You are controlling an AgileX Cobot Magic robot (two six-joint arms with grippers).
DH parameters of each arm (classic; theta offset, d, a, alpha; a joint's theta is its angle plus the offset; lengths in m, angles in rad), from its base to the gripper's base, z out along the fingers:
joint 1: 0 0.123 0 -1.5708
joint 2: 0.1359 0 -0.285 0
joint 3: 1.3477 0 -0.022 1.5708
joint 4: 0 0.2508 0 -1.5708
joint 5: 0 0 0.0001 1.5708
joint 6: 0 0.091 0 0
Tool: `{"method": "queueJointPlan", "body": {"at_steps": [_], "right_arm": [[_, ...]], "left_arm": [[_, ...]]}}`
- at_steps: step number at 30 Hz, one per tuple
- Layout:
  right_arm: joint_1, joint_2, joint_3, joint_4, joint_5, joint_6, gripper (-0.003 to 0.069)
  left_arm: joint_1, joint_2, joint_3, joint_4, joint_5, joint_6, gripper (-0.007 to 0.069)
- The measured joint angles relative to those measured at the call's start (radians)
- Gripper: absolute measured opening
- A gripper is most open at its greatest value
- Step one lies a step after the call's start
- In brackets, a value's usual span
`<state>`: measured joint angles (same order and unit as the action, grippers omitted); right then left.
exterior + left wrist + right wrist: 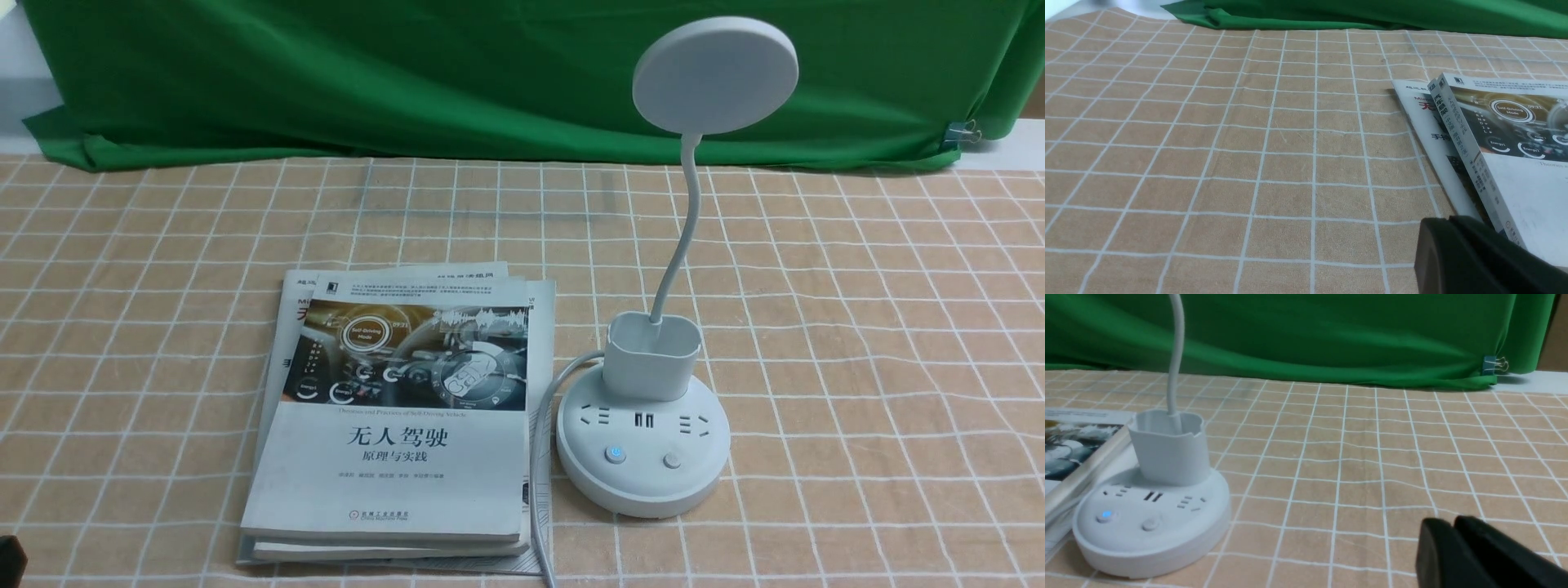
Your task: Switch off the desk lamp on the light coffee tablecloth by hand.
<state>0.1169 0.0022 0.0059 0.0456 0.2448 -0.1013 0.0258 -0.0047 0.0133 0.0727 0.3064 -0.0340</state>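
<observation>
The white desk lamp (642, 453) stands on the light coffee tablecloth (857, 343), right of centre. Its disc head (714, 73) is raised on the gooseneck above the cup holder (653, 355). On the base, the left button (615, 454) glows blue and the right button (672, 461) is unlit. The lamp base (1151, 522) also shows in the right wrist view, with the blue button (1106, 515). My right gripper (1453, 522) is nearly shut, raised over the cloth, well to the right of the base. My left gripper (1448, 220) is shut and empty beside the books.
A stack of books (400, 416) lies just left of the lamp; it also shows in the left wrist view (1506, 143). The lamp's white cable (539, 457) runs between books and base toward the front edge. A green backdrop cloth (408, 73) hangs behind, held by a clip (963, 131).
</observation>
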Motion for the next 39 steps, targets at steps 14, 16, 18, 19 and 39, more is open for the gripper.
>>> {"method": "queueJointPlan", "body": {"at_steps": [14, 16, 18, 19, 39], "right_arm": [[0.0, 0.0, 0.0, 0.0, 0.002, 0.008, 0.0077], [0.0, 0.0, 0.0, 0.0, 0.002, 0.008, 0.0078], [0.0, 0.0, 0.0, 0.0, 0.002, 0.008, 0.0081], [0.0, 0.0, 0.0, 0.0, 0.002, 0.008, 0.0083], [0.0, 0.0, 0.0, 0.0, 0.002, 0.008, 0.0146]], "left_arm": [[0.0, 0.0, 0.0, 0.0, 0.0, 0.0, 0.0005], [0.0, 0.0, 0.0, 0.0, 0.0, 0.0, 0.0005], [0.0, 0.0, 0.0, 0.0, 0.0, 0.0, 0.0005], [0.0, 0.0, 0.0, 0.0, 0.0, 0.0, 0.0005], [0.0, 0.0, 0.0, 0.0, 0.0, 0.0, 0.0005]]}}
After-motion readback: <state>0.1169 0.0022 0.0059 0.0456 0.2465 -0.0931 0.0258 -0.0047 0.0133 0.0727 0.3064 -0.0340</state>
